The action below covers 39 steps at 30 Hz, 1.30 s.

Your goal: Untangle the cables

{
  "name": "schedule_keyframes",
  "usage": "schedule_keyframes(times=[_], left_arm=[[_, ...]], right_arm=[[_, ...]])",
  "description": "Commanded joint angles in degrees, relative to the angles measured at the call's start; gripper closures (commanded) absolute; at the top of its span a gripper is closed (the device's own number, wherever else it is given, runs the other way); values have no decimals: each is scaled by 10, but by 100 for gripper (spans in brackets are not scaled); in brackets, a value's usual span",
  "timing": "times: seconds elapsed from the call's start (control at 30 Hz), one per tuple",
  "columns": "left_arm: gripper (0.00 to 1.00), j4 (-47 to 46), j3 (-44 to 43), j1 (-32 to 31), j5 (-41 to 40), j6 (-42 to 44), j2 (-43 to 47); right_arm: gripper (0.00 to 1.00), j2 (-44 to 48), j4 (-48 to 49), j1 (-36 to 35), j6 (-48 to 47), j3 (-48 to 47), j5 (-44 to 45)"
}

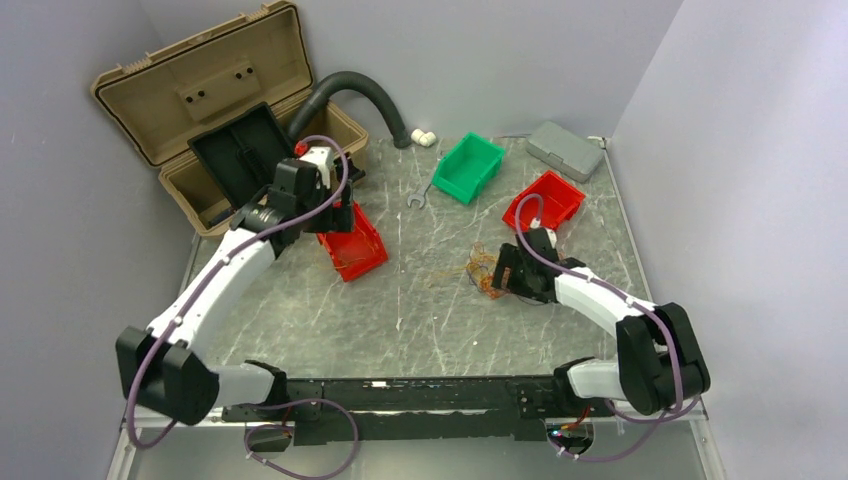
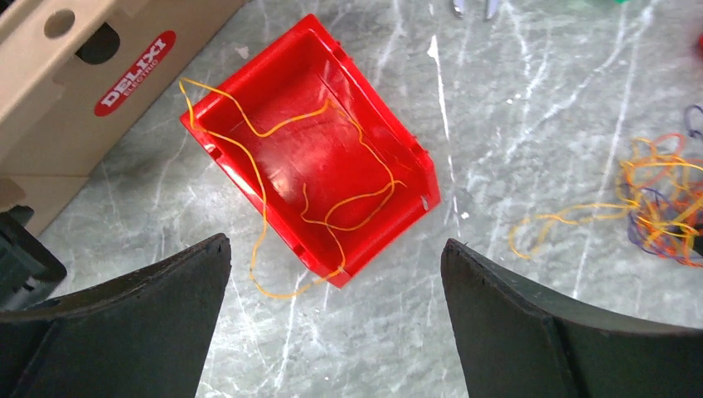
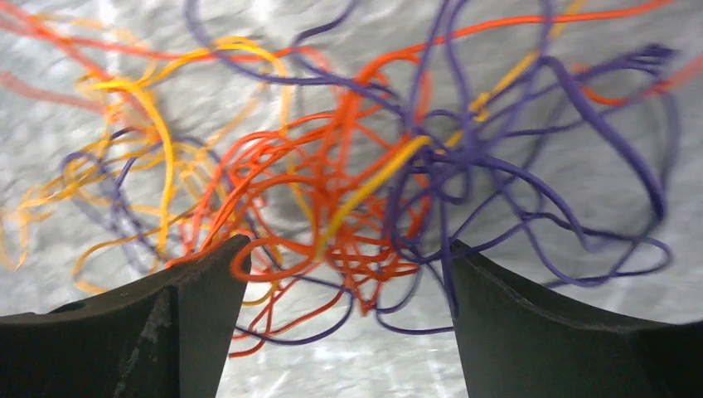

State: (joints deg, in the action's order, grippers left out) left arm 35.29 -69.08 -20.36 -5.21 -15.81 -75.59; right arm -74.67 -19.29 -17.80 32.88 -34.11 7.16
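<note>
The tangle of cables [image 1: 486, 271] lies on the table right of centre, thin orange, yellow and purple wires knotted together. It fills the right wrist view [image 3: 348, 166]. My right gripper [image 1: 503, 276] is open right at the tangle [image 3: 347, 245], with several orange and purple strands passing between its fingers. One loose yellow cable [image 2: 262, 134] lies in a red bin [image 2: 390, 133] and hangs over its rim onto the table. My left gripper [image 2: 336, 243] is open and empty high above that bin [image 1: 362, 252]. The tangle also shows at the right edge of the left wrist view [image 2: 663, 207].
An open tan toolbox [image 1: 200, 110] stands at the back left, with a dark corrugated hose [image 1: 360, 88] beside it. A green bin [image 1: 468, 167], a second red bin [image 1: 545, 200] and a grey case [image 1: 565, 150] stand at the back right. A small wrench [image 1: 418, 200] lies near the green bin.
</note>
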Motion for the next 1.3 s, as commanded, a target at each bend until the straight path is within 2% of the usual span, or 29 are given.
schedule_keyframes(times=[0.0, 0.07, 0.17, 0.27, 0.4, 0.5, 0.57, 0.77, 1.03, 1.17, 1.27], left_arm=[[1, -51, 38, -4, 47, -8, 72], [1, -59, 50, -5, 58, -8, 89], [1, -126, 100, -6, 92, -12, 107], [1, -146, 124, -9, 111, -22, 102], [1, -125, 124, -9, 58, -32, 82], [1, -110, 125, -7, -19, -53, 67], [5, -106, 130, 1, -47, -72, 60], [29, -184, 205, 54, -17, -109, 75], [36, -208, 234, 95, 11, -112, 34], [48, -210, 230, 96, 24, -108, 9], [52, -209, 227, 96, 35, -109, -6]], right_arm=[[14, 7, 41, -48, 45, 7, -103], [14, 13, 36, -105, 70, -5, -99], [14, 18, 39, -190, 106, -29, -107], [13, 28, 0, -228, 114, -62, -97], [12, 87, -59, -230, 94, -92, -34], [11, 129, -85, -228, 75, -101, 26], [11, 139, -100, -225, 68, -106, 55], [11, 135, -103, -222, 67, -102, 52], [11, 130, -103, -221, 57, -107, 58], [11, 128, -105, -221, 53, -112, 63], [11, 126, -102, -221, 54, -110, 64]])
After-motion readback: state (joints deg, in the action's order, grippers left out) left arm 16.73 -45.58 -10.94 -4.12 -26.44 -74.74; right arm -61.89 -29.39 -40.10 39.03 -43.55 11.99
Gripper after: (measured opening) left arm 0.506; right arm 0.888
